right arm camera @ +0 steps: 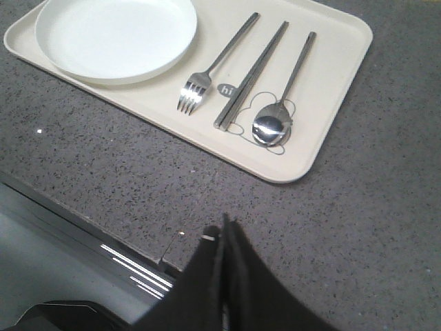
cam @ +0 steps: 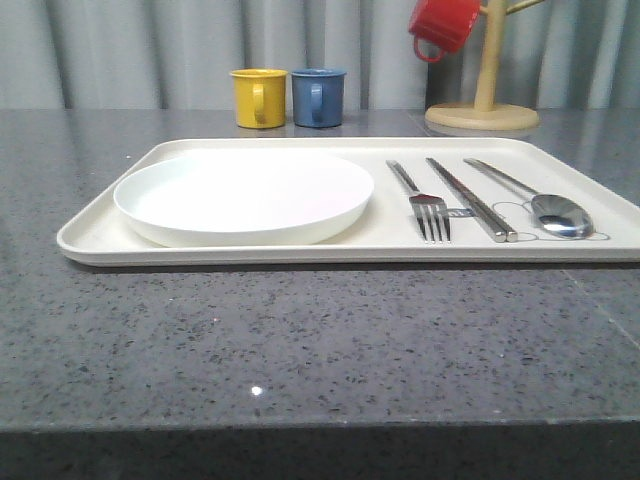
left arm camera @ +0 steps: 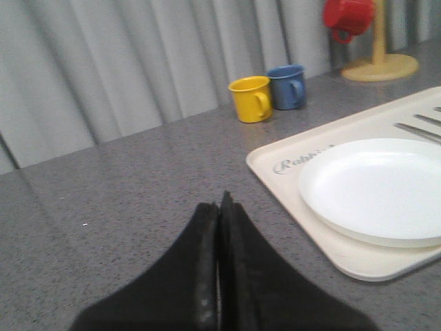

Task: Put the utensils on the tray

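Observation:
The cream tray (cam: 90,232) (left arm camera: 272,155) (right arm camera: 331,117) lies on the grey counter. On its left part sits the white plate (cam: 243,194) (left arm camera: 375,186) (right arm camera: 115,36). To the right of the plate lie the fork (cam: 425,205) (right arm camera: 217,63), the chopsticks (cam: 468,198) (right arm camera: 252,73) and the spoon (cam: 545,205) (right arm camera: 284,93), side by side. My left gripper (left arm camera: 220,207) is shut and empty, over bare counter left of the tray. My right gripper (right arm camera: 224,231) is shut and empty, above the counter's front edge, short of the tray's right end.
A yellow mug (cam: 259,97) (left arm camera: 251,98) and a blue mug (cam: 318,96) (left arm camera: 287,86) stand behind the tray. A wooden mug tree (cam: 484,95) (left arm camera: 380,62) at the back right carries a red mug (cam: 441,25) (left arm camera: 349,17). A grey curtain hangs behind the counter.

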### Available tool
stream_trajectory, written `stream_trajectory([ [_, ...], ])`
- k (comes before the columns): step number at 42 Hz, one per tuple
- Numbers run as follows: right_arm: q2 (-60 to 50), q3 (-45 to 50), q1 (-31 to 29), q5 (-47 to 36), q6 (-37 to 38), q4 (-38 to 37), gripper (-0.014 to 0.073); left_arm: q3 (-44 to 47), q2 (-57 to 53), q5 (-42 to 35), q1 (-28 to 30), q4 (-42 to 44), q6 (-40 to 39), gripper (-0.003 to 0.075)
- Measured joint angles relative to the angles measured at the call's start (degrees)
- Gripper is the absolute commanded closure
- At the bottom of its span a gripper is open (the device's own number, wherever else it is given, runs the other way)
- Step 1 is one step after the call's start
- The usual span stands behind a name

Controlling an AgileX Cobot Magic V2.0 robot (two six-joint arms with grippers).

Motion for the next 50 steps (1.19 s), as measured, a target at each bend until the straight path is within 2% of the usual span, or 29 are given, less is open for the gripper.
stream_trajectory([
  [10, 0.0, 0.0, 0.0, 0.0, 0.0, 0.0, 0.0706, 16.58, -9.42, -15.71, 9.24, -3.64, 0.0, 0.0741],
  [15, 0.0, 0.0, 0.0, -0.04, 0.0, 0.04, 0.0706, 21.24, -9.66, -20.35, 11.27, -4.18, 0.0, 0.0741],
  [19, 0.0, 0.0, 0.0, -0.04, 0.0, 0.04, 0.0706, 21.24, -9.66, -22.58, 11.87, -4.84, 0.0, 0.0741],
  [50, 0.0, 0.0, 0.0, -0.04, 0.0, 0.04, 0.0706, 21.24, -9.66, -22.89, 11.87, -5.22, 0.0, 0.0741],
])
